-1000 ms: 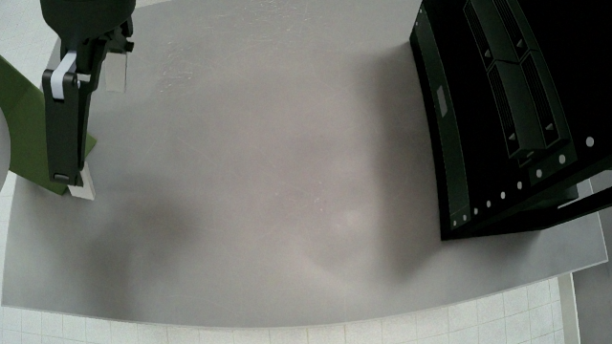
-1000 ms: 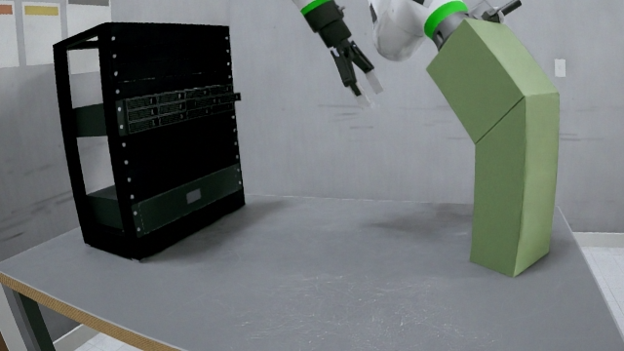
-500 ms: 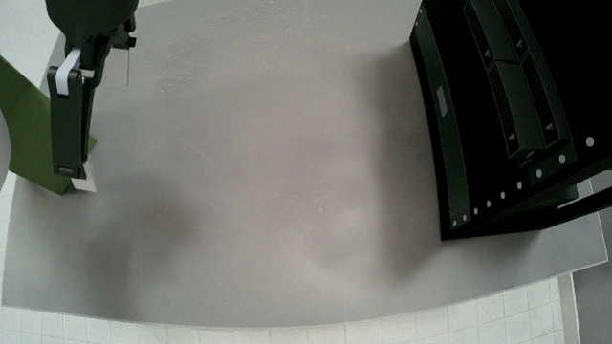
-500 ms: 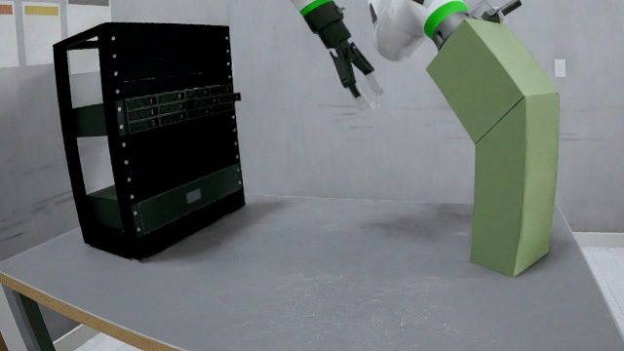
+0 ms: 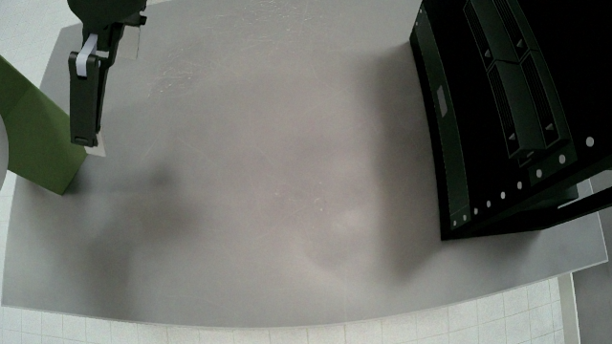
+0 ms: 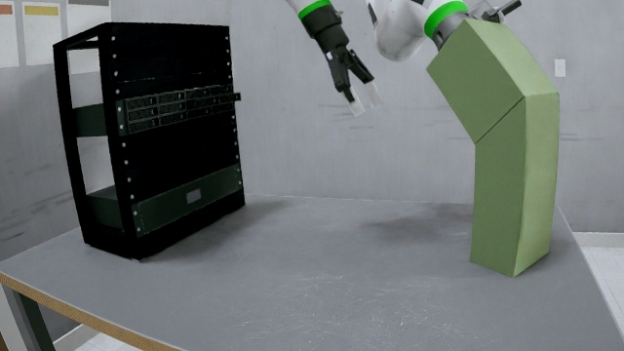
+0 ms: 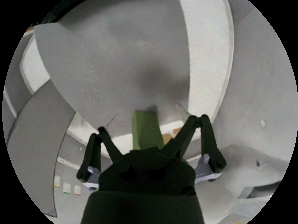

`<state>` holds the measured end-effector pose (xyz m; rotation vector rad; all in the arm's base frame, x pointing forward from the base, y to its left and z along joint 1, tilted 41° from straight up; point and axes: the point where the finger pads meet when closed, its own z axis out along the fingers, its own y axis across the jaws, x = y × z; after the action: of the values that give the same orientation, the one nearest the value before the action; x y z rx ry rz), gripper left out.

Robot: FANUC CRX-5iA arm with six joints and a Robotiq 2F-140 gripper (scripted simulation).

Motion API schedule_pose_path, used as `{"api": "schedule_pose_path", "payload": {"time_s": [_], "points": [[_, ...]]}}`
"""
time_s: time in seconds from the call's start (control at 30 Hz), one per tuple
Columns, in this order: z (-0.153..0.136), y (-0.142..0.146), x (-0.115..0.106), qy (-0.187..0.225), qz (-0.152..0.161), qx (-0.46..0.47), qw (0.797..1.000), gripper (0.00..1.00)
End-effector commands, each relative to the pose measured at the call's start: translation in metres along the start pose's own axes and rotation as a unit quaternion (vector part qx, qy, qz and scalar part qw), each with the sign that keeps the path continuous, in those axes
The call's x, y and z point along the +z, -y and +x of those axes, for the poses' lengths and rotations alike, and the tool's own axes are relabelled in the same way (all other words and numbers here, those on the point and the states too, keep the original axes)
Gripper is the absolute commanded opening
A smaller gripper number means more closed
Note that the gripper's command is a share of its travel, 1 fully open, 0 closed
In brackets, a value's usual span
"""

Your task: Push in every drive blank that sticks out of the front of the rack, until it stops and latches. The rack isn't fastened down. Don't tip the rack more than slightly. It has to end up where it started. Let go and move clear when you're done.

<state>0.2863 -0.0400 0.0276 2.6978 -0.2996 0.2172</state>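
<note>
Gripper's nowhere near the blank yet
Fingers of the gripper (image 5: 98, 145) (image 6: 367, 108) (image 7: 152, 117) are spread apart; the sticking-out drive blank (image 6: 237, 97) is across the table (image 5: 268, 191) (image 6: 312, 273) (image 7: 120, 60), at the far end of the rack's (image 6: 122, 195) (image 5: 423, 110) drive row.

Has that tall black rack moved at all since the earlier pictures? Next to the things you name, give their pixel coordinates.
No. The rack (image 5: 432, 139) (image 6: 122, 195) stands at the same spot on the table (image 5: 287, 191) (image 6: 317, 292), its bottom front corner equally far from the table's edge.
</note>
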Motion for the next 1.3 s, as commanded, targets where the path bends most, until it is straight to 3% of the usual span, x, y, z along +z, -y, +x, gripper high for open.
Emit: {"api": "schedule_pose_path", "payload": {"time_s": [0.0,0.5,0.6,1.07,1.13,1.27], "points": [[0.0,0.012,0.005,0.002,0.014,0.001,1.0,1.0],[0.003,0.134,0.025,0.019,0.161,0.034,0.986,1.0],[0.004,0.143,0.026,0.02,0.173,0.038,0.984,1.0],[0.035,0.254,0.02,0.015,0.327,0.109,0.939,1.0],[0.035,0.254,0.02,0.015,0.327,0.109,0.939,1.0],[0.055,0.286,0.013,0.005,0.38,0.143,0.914,1.0]]}}
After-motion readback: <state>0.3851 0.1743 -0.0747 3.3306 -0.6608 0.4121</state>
